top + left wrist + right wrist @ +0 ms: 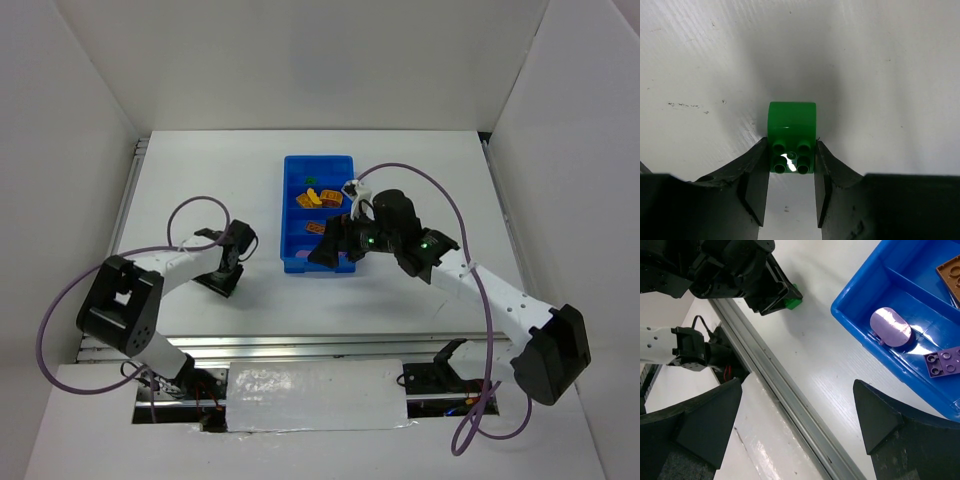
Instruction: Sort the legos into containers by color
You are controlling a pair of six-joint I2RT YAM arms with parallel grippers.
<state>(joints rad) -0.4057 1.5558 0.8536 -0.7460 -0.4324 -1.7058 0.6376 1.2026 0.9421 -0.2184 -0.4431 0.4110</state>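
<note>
My left jaws are closed on a green lego [791, 135], pads [758, 176] pressed against its two sides and its studded face turned toward my wrist camera. It sits on the table to the left of the blue tray [855, 320], level with the tray's near-left corner and well apart from it. From these views I cannot tell whether it is off the table yet. My right jaws stand wide apart with nothing between them, hovering by the near end of the tray.

I judge the sorting to be almost finished. The nearest compartment holds a flat purple lego [945, 361] and a rounded lilac piece [890, 325]. Across the divider lies a brown lego [952, 272]. From above I see orange-yellow legos [310, 198] farther along, and a small green lego [311, 181] toward the far end. The dividers there are too faint for me to place either exactly. The green one in my left grip is the only lego I can see outside the tray. What seems left is carrying it to the far end beside the other green one. My right arm covers part of the tray, so something may be hidden.

I can read no brand, label or writing on the legos, tray or table.
</note>
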